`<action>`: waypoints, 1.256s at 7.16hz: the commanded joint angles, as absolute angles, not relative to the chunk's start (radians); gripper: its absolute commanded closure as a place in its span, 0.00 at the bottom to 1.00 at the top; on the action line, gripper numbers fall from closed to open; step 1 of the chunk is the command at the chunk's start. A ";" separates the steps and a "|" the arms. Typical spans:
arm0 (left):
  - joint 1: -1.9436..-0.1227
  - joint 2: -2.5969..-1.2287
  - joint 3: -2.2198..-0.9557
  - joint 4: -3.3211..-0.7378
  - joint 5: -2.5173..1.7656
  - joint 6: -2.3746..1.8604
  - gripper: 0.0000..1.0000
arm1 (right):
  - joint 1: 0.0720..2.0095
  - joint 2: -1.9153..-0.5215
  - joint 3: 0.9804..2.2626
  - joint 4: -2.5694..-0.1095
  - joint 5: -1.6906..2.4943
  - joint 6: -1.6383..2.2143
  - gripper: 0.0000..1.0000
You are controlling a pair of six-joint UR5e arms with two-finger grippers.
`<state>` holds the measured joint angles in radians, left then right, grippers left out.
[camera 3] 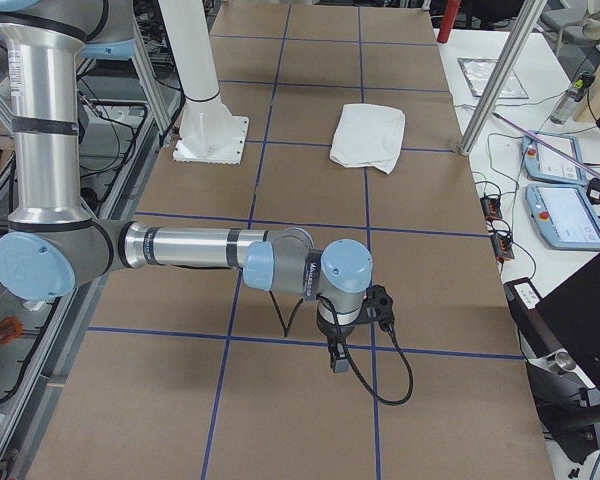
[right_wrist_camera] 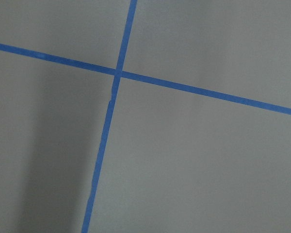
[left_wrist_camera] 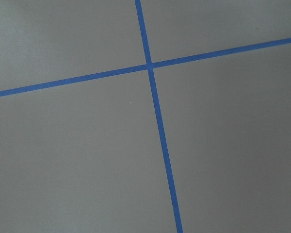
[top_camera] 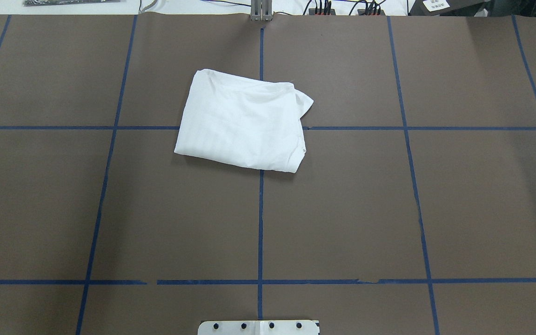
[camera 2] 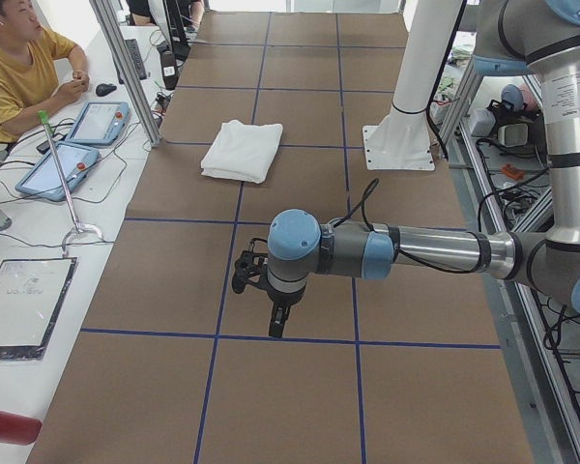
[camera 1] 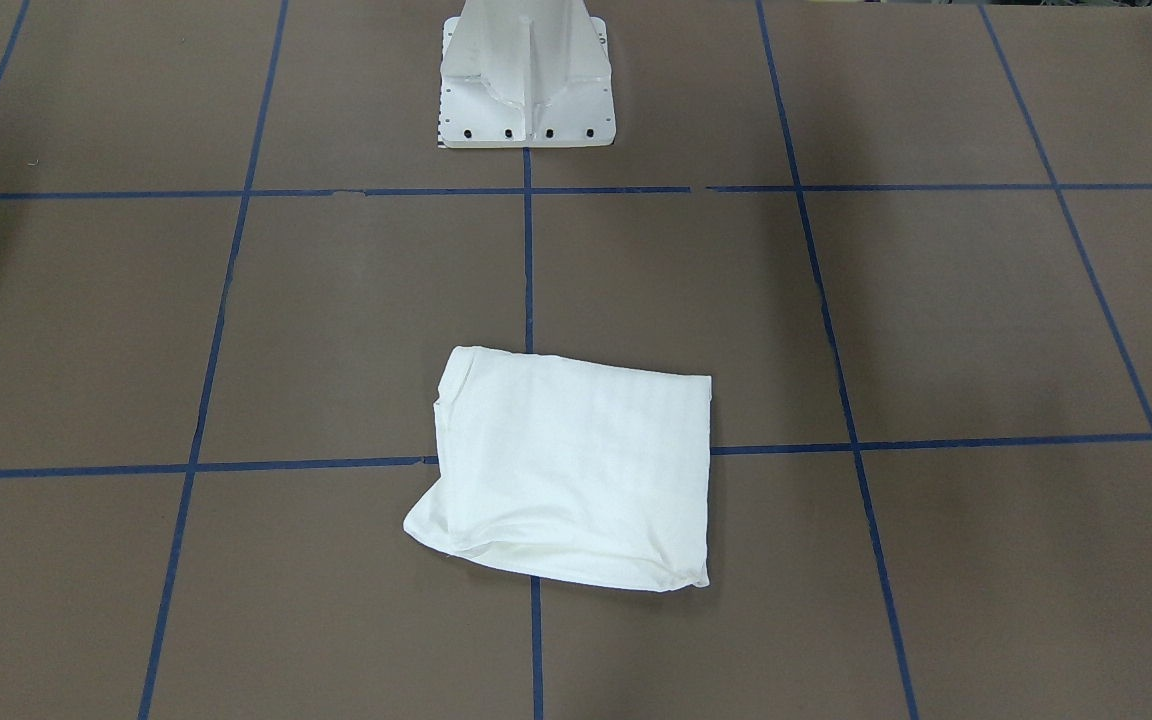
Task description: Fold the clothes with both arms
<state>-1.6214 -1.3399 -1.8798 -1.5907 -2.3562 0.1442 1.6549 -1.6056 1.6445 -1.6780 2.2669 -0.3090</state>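
Observation:
The white shirt (camera 1: pixel 566 470) lies folded into a compact rectangle on the brown table, in the middle on the far side from the robot base; it also shows in the overhead view (top_camera: pixel 244 121) and both side views (camera 2: pixel 242 150) (camera 3: pixel 370 137). No print or collar shows. The left gripper (camera 2: pixel 275 324) hangs over bare table far from the shirt, at the table's left end. The right gripper (camera 3: pixel 338 358) hangs over bare table at the right end. I cannot tell whether either is open or shut. Both wrist views show only table and tape.
Blue tape lines (top_camera: pixel 260 209) divide the brown table (top_camera: pixel 342 209) into squares. The white pedestal base (camera 1: pixel 526 80) stands at the robot's edge. A person in yellow (camera 2: pixel 19 68) sits by tablets (camera 2: pixel 58 169) beyond the far edge. Metal frame posts (camera 3: pixel 495 80) stand there too.

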 commanded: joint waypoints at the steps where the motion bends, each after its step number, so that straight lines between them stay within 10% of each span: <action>1: -1.621 -1.339 -1.879 -1.591 -2.355 0.144 0.00 | 1.655 -1.615 1.654 -1.678 2.270 -0.298 0.00; 9: -1.621 -1.344 -1.879 -1.592 -2.355 0.146 0.00 | 1.655 -1.617 1.652 -1.678 2.263 -0.310 0.00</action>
